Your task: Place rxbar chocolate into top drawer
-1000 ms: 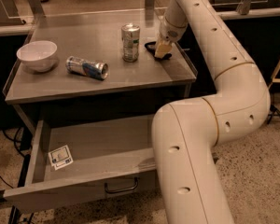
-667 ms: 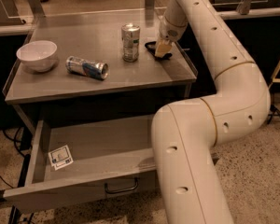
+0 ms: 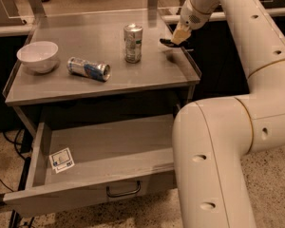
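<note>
Rxbar chocolate [image 3: 164, 42] pinched in claw [image 3: 174, 41], held just above right part of desk [image 3: 147, 77], near upright can [image 3: 133, 42]. Below, top drawer [image 3: 85, 194] pulled open, white sticker [image 3: 61, 159] lying at its left end. Farther left on desk: tipped can [image 3: 89, 69] and white bowl [image 3: 37, 56].

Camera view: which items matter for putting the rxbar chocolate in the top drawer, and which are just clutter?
In play: rxbar chocolate, dark, at the gripper by the table's right edge; top drawer, pulled open.
Clutter: upright can; can on its side; white bowl; sticker in the drawer.
</note>
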`<state>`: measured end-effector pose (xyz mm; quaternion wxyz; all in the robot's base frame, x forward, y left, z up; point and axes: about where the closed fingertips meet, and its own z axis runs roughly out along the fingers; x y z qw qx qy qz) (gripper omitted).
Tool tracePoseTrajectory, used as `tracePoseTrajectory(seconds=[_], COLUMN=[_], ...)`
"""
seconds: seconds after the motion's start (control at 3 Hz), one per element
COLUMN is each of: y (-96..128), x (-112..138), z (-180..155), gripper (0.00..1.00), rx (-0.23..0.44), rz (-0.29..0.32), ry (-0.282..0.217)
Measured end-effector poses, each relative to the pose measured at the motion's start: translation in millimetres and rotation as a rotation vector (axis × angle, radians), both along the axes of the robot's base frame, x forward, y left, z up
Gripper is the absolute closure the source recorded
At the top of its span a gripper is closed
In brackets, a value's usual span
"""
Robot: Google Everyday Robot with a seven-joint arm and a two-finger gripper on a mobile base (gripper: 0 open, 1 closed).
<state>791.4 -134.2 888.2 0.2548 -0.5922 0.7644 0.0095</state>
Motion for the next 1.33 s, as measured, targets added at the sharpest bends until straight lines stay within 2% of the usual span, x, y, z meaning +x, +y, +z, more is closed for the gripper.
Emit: tracePoseTrajectory(seconds=[0.33,0.67,1.0,1.33], y=[0,-1,2,6], x=[1,7,2,-7], z=[-1,33,64,72], gripper=[1.0,1.0,1.0,1.0], rx=[0.001,-0.022,-0.013,0.049], rz=[0.0,0.002,0.028,0.053], ry=[-0.001,-0.094,-0.159,-0.176])
